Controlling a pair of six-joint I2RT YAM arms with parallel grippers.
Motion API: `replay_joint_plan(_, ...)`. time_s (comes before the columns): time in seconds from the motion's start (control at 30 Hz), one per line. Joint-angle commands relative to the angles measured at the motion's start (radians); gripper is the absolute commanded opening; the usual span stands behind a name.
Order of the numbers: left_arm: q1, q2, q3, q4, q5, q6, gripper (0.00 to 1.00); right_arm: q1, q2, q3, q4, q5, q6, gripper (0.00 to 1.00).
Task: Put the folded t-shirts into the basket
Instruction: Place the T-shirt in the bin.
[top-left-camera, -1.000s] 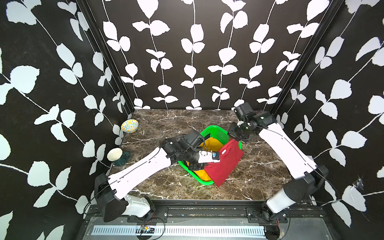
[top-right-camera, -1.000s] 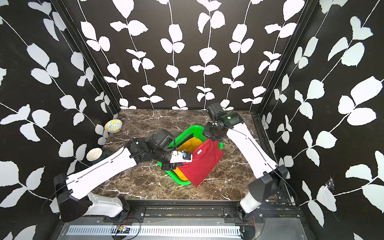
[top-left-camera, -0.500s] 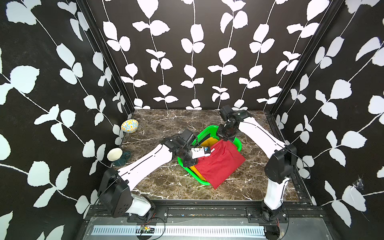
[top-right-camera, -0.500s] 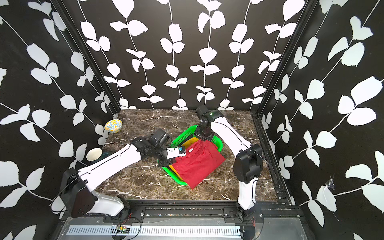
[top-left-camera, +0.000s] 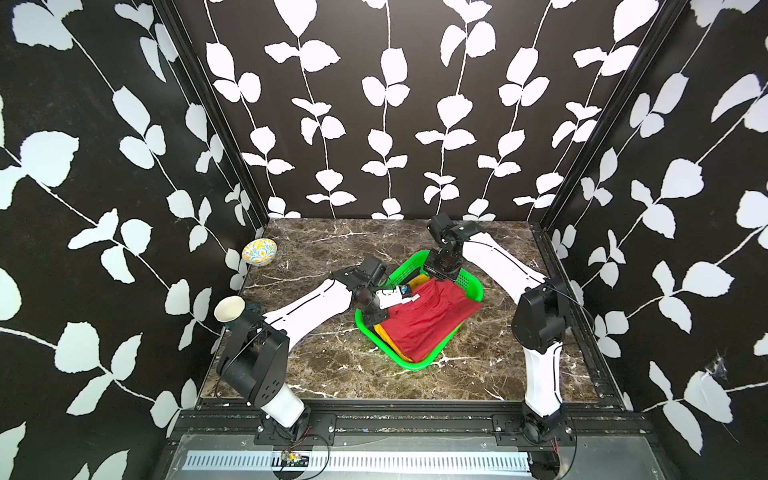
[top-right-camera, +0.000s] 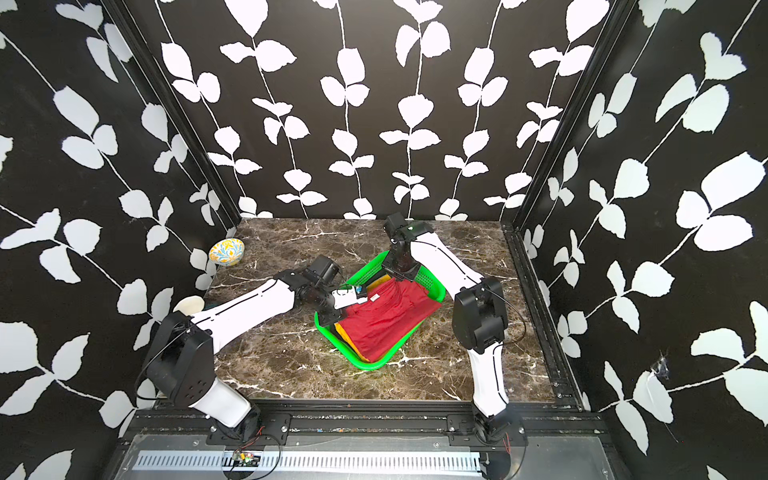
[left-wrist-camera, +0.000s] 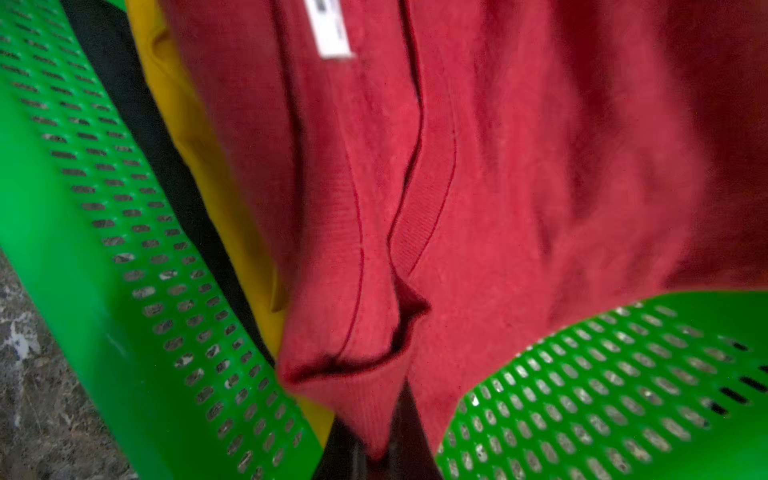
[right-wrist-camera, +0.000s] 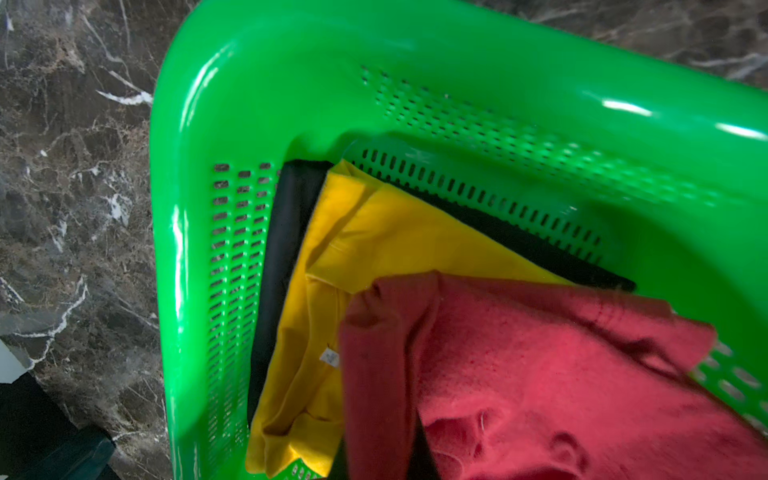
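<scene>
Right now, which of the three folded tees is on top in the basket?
The red t-shirt: it lies rumpled over the yellow t-shirt, with the black t-shirt lowest, only its edges showing.

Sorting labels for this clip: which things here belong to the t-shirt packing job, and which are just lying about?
Job: red tee, yellow tee, black tee, green basket.
Lying about: patterned bowl, white cup.

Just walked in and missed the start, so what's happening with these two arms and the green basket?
The left pincer and the right pincer are each shut on an edge of the red t-shirt, holding it across the green basket. Beneath it, the yellow t-shirt lies on the black t-shirt inside. One red edge overhangs the rim.
</scene>
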Motion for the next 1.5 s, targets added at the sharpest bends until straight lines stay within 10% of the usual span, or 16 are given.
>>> replay_joint_plan(0.0,0.010,0.001,-0.047,-0.056,-0.059,-0.002,0.00,-0.011,0.016,0.057,0.041,0.024,0.005,0.00)
replay_joint_plan(0.53,0.010,0.026,-0.059,-0.018,-0.115,-0.004,0.03,-0.014,0.031,0.099,0.028,0.053,-0.007,0.10)
replay_joint_plan(1.03,0.010,-0.180,-0.041,-0.086,-0.054,-0.029,0.40,-0.023,-0.206,-0.051,0.049,0.108,-0.131,0.62)
replay_joint_plan(1.47,-0.012,-0.157,0.104,-0.104,0.082,-0.015,0.46,-0.014,-0.373,-0.409,0.135,-0.030,-0.374,0.45)
